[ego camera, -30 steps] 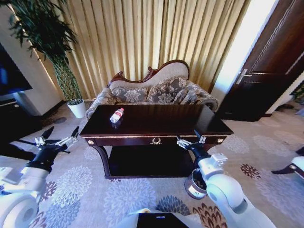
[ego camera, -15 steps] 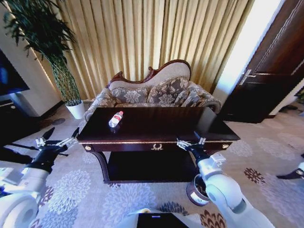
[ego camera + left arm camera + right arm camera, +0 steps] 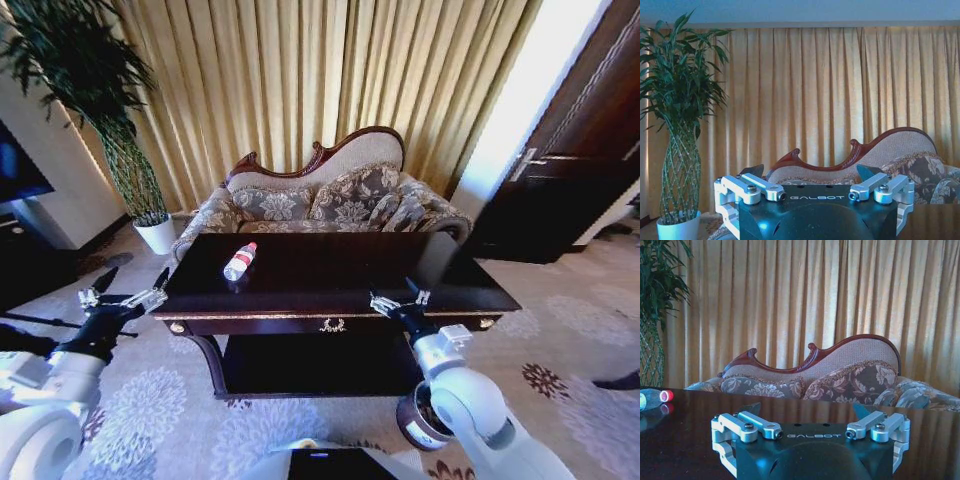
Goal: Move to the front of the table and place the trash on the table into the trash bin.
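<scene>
The dark glossy table (image 3: 330,275) stands straight ahead, with a low shelf beneath. A clear plastic bottle with a red cap (image 3: 240,261) lies on its far left part, and it also appears far off to the side in the right wrist view as the bottle (image 3: 652,399). My left gripper (image 3: 133,281) hovers open and empty just off the table's left end. My right gripper (image 3: 398,296) is open and empty at the table's front edge, right of centre, above the tabletop (image 3: 690,440). The dark trash bin (image 3: 412,422) stands on the carpet below, partly hidden by my right arm.
A carved floral sofa (image 3: 320,195) sits right behind the table, against tall gold curtains. A tall plant in a white pot (image 3: 155,230) stands at the back left. A dark wooden door (image 3: 580,160) is at the right. Patterned carpet lies around the table.
The whole picture has shifted: the camera has come nearer the table, which now looks larger and closer. Both grippers stay open in the same pose. The bottle has not moved on the table.
</scene>
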You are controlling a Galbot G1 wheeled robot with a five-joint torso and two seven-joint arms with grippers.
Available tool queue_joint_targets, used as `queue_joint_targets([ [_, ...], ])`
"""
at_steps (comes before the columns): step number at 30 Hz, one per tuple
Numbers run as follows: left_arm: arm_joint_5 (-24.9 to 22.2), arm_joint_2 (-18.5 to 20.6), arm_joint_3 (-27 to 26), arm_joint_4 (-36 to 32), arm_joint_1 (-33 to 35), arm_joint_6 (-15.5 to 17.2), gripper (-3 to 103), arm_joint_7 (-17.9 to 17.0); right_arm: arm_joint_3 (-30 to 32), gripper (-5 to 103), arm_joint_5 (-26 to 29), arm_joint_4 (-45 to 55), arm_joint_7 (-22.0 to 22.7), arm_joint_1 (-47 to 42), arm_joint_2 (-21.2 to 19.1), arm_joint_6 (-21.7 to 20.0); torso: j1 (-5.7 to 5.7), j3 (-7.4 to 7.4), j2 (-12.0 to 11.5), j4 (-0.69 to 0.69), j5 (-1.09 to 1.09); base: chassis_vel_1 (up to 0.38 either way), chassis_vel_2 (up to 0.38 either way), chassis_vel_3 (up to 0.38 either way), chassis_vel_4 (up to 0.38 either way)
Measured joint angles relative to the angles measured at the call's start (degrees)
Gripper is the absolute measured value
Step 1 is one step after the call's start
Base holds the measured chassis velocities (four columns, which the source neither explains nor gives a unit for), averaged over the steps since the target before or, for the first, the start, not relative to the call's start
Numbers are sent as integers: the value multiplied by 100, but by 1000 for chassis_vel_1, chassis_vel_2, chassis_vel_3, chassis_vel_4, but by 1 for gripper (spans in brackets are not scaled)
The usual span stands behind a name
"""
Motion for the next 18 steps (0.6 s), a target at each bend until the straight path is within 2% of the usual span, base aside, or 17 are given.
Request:
queue_joint_targets([
  [4, -8, 79, 26, 108, -60, -1, 100, -13, -43, 100, -9, -15, 33, 30, 7, 0, 2, 1, -1, 0, 0, -51, 63, 55, -58],
  [7, -99, 301, 56, 318, -193, 2, 100, -55, -56, 100, -13, 1, 47, 30, 13, 0, 2, 0, -1, 1, 0, 0, 0, 0, 0],
  [9, -161, 497, 109, 484, -336, 54, 100, -107, -69, 100, -19, 26, 63, 27, 23, -5, 0, -1, 0, 1, 0, 0, 0, 0, 0],
  [11, -318, 876, 315, 807, -687, 196, 100, -252, -113, 100, -21, 63, 146, 18, 64, -51, -3, -1, 1, 0, 0, 0, 0, 0, 0],
  [12, -318, 876, 315, 807, -687, 196, 100, -252, -113, 100, -21, 63, 146, 18, 64, -51, -3, -1, 1, 0, 0, 0, 0, 0, 0],
  [16, -471, 1423, 764, 1369, -1260, 314, 100, -373, -176, 100, -111, 26, 183, -16, 166, -70, -1, 0, 0, -2, -1, 0, 0, 0, 0],
  [18, -493, 1523, 838, 1467, -1356, 316, 100, -376, -187, 100, -133, 7, 187, -17, 180, -71, 0, 1, 0, -1, -1, 0, 0, 0, 0],
])
